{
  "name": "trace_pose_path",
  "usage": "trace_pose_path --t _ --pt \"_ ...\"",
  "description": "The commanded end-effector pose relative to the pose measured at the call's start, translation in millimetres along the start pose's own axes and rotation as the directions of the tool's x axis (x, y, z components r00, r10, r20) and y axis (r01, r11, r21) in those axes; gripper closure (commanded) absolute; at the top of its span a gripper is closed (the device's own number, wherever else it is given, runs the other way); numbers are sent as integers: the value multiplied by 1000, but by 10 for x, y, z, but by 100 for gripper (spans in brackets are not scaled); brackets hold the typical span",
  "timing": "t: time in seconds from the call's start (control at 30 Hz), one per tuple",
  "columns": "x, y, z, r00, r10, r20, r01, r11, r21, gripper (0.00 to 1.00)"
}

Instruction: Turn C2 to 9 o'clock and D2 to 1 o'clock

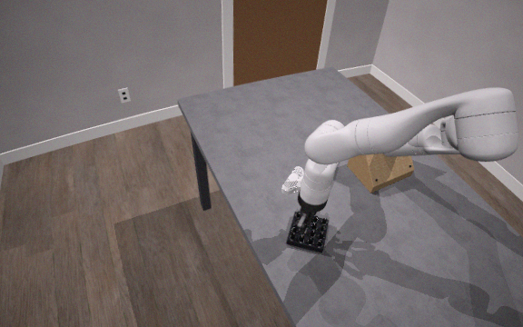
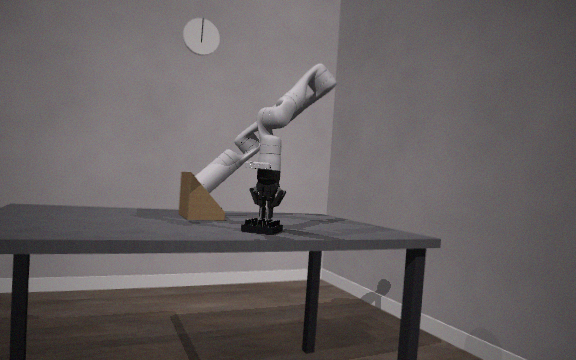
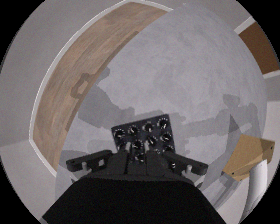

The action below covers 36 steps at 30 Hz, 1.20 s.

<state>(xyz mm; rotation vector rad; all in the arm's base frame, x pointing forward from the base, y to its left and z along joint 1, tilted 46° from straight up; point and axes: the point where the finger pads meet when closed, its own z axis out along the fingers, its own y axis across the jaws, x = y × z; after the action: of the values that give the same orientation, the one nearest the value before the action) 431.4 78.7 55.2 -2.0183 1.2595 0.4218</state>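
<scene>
The black knob box [image 1: 317, 240] [image 2: 254, 229] [image 3: 157, 127] stands on the grey table [image 1: 266, 118] [image 2: 93, 225] near its edge. My gripper [image 1: 303, 222] [image 2: 266, 217] [image 3: 137, 148] points straight down over the box, with its fingertips just at the level of the knob tops, on the side of the box nearest the wrist camera. The fingers stand a narrow gap apart and I see nothing gripped between them. The knobs are too small and dark to read their white lines or names. The gripper body hides the near row of knobs in the wrist view.
A tan wedge-shaped block [image 1: 379, 170] [image 2: 195, 202] [image 3: 251, 156] stands on the table behind the box, under the arm's base. The table edge runs close to the box on the floor side.
</scene>
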Motion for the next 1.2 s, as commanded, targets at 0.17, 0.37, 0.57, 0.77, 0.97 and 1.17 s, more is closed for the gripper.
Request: trace_pose_path --t 0.17,0.37,0.57,0.77,0.97,1.17 --pt "5 -3 5 1000 0 -1 0 1000 1 81" --pt "5 -3 46 1000 0 -1 0 1000 1 81" --pt "5 -3 80 1000 0 -1 0 1000 1 81" --pt "5 -3 121 1000 0 -1 0 1000 1 81" --pt "5 -3 133 1000 0 -1 0 1000 1 81" --pt "5 -3 133 1000 0 -1 0 1000 1 81"
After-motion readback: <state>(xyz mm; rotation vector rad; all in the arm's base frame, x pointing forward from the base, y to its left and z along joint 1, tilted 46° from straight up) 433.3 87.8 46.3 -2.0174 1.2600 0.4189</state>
